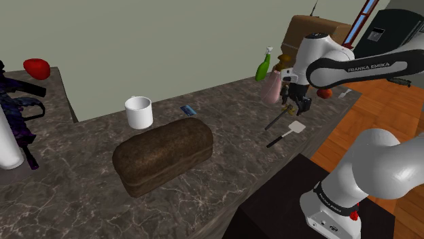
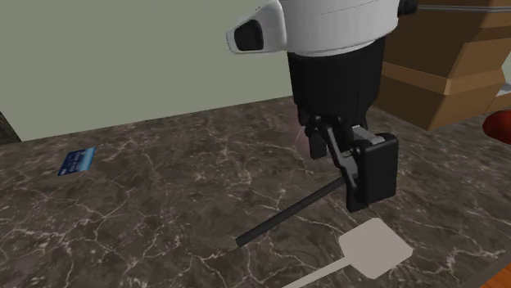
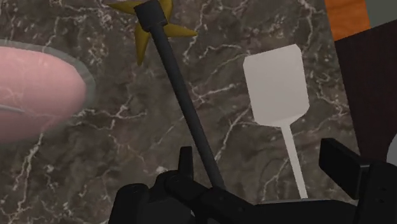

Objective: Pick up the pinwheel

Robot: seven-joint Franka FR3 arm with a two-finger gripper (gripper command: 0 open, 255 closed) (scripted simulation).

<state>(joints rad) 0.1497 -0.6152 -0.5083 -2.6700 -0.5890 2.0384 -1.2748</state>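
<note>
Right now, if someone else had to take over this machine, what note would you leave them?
The claw is open, low over the marble counter, holding nothing.
The pinwheel lies on the counter. Its dark stick runs through the claw's gap, near one side, with the yellow head pointing away. A white spatula lies beside it.
Done: the claw is lined up over the stick.
Left: shut on the stick, then lift.

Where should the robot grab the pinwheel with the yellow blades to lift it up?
Probably the thin dark stick of the pinwheel, near its middle, coming straight down from above. It lies flat on the marble counter, so the open hand can close across the stick. The yellow blades are flat and spiky, harder to pinch. Mind the white spatula beside it.
</note>
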